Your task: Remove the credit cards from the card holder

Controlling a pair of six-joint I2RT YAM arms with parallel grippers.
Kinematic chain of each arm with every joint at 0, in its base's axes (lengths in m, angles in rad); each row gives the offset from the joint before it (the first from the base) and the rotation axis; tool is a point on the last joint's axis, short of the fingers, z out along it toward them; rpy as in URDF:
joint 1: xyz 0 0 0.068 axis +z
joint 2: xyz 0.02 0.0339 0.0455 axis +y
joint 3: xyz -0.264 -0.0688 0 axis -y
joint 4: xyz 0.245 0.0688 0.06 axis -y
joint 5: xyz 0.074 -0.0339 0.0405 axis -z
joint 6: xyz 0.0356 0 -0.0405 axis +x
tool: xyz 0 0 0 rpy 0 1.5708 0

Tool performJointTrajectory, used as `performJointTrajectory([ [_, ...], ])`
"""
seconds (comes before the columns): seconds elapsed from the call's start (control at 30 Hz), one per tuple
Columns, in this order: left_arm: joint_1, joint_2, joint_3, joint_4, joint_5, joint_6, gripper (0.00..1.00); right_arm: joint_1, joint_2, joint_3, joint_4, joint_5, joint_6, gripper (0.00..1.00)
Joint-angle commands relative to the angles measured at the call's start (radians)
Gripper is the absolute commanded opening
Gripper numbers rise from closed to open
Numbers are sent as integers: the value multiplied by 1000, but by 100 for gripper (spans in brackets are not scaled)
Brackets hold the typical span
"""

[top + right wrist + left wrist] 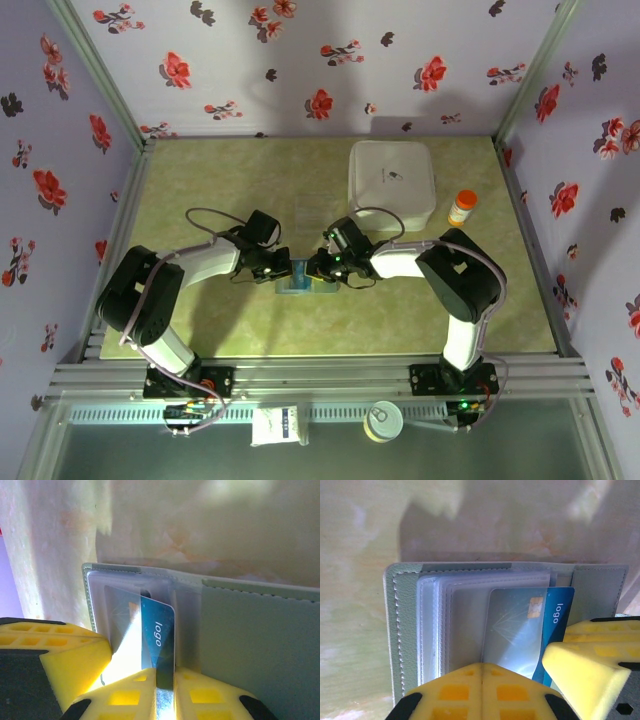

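Observation:
The grey-blue card holder (300, 284) lies open on the table between both grippers. In the left wrist view its stitched panel (402, 630) holds clear sleeves, and a blue credit card (559, 612) marked "logo" sticks partway out of one. My left gripper (481, 669) is shut, its tips pinched on a clear sleeve edge of the holder; it meets the holder from the left (283, 268). My right gripper (165, 680) is closing on the blue card (159, 630), beside the holder's plain panel (260, 645); it comes from the right (322, 268).
A big white square box (392, 180) stands at the back right, with an orange pill bottle (462, 207) beside it. A faint clear plastic box (308, 216) sits just behind the grippers. Floral walls close in the green table (200, 330).

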Motion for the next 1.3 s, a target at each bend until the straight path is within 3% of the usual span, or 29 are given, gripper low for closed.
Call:
performJointTrajectory([
  [0.0,-5,18,-18,-38,-20,15,4,-7,3,-18,43,-20,17,14],
  [0.33,-5,14,-22,-38,-19,13,4,-18,-31,-47,37,2,10,9],
  [0.83,-5,5,-21,-35,-22,11,4,-53,-162,-51,-198,76,-97,7],
  [1.27,-6,3,-21,-34,-22,11,4,-37,-150,-3,-251,91,-122,7],
])
